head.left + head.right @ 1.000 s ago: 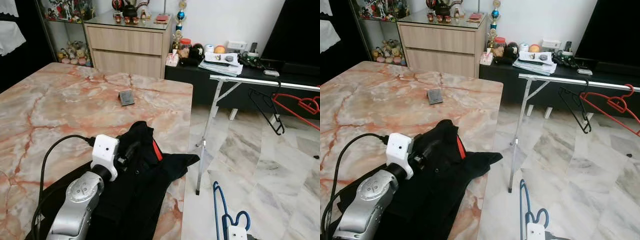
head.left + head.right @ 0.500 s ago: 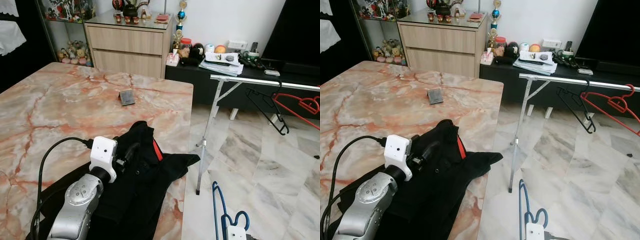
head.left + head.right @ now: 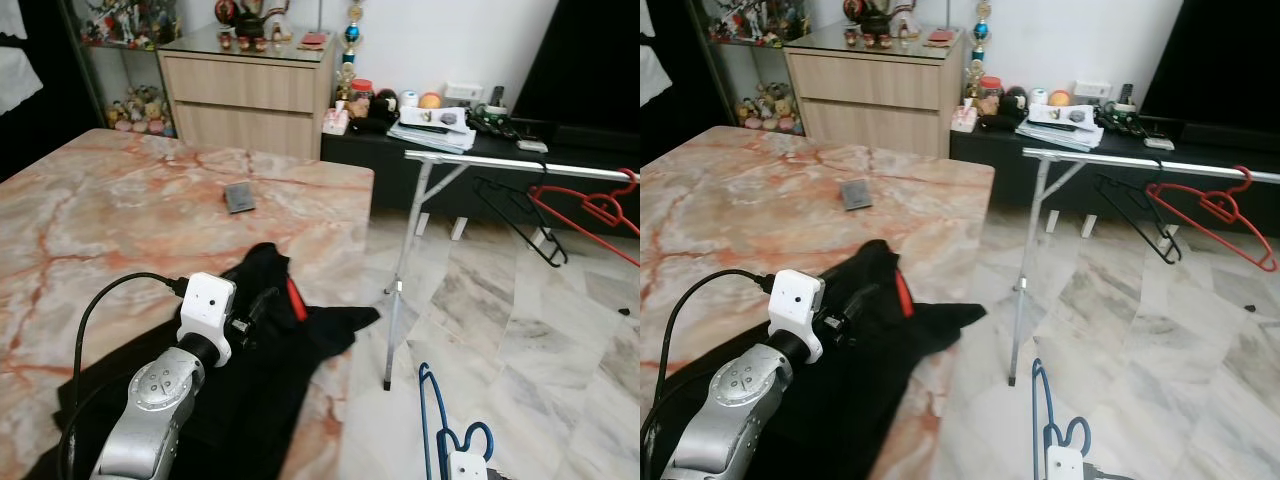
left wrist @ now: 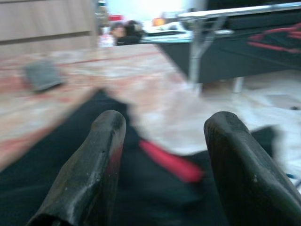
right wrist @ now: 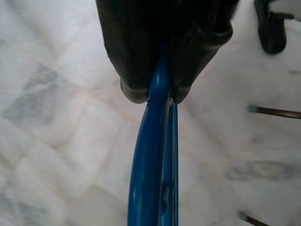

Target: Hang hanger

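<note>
Where we read both eye views:
Blue hanger (image 3: 432, 420): low over the floor beside the table (image 3: 120, 200); long axis upright, hook upward;
Right gripper (image 5: 157, 92): clenched on it;
Left gripper (image 4: 162, 141): fingers apart above black garment (image 3: 270, 340).

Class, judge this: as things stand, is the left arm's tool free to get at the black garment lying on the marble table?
Probably yes. The left tool is open just above the black garment on the table, with nothing between them. The right tool is shut on the blue hanger.
</note>
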Tool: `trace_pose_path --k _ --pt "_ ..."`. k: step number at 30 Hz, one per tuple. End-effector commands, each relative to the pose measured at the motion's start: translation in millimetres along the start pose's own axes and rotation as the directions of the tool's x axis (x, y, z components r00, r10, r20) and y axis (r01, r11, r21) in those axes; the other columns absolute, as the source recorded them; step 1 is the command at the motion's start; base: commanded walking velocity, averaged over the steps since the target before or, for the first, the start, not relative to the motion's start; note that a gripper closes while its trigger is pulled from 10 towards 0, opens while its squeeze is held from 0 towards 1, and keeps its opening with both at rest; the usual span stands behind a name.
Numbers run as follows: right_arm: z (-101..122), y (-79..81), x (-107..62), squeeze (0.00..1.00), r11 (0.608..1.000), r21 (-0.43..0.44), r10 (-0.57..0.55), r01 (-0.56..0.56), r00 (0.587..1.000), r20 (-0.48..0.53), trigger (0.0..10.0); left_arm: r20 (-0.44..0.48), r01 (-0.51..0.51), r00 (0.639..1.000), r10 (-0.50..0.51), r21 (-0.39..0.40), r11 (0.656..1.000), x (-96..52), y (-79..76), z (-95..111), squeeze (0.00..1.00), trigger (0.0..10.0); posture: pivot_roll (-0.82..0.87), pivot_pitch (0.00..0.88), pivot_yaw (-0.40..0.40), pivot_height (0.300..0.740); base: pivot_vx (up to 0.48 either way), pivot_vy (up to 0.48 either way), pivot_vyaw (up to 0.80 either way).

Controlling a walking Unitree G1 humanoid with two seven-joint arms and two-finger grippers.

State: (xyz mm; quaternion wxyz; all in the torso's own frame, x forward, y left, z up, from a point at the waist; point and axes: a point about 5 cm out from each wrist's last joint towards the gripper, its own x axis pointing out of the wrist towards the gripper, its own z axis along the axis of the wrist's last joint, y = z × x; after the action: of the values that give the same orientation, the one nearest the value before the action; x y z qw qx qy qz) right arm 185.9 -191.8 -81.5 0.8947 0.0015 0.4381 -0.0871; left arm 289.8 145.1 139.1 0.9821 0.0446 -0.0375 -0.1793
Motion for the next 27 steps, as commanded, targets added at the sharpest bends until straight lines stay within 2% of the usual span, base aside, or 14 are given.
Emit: trace_pose_path --k 1,27 --pt "1.9 0.0 0.3 0.00 1.000 0.001 -0.001 0.001 1.000 0.007 10.0 0.018 -0.003 1.000 0.003 0.033 0.999 -1.0 2.7 5.0 0.00 10.0 0.14 0.000 -0.038 0.740 0.000 -0.480 0.00" --pt "4.1 0.4 0.7 0.00 1.000 0.009 -0.011 0.011 1.000 0.013 10.0 0.038 -0.007 0.999 0.005 0.053 0.999 1.6 5.9 10.5 0.00 10.0 0.14 0.020 -0.041 0.740 0.000 -0.480 0.00"
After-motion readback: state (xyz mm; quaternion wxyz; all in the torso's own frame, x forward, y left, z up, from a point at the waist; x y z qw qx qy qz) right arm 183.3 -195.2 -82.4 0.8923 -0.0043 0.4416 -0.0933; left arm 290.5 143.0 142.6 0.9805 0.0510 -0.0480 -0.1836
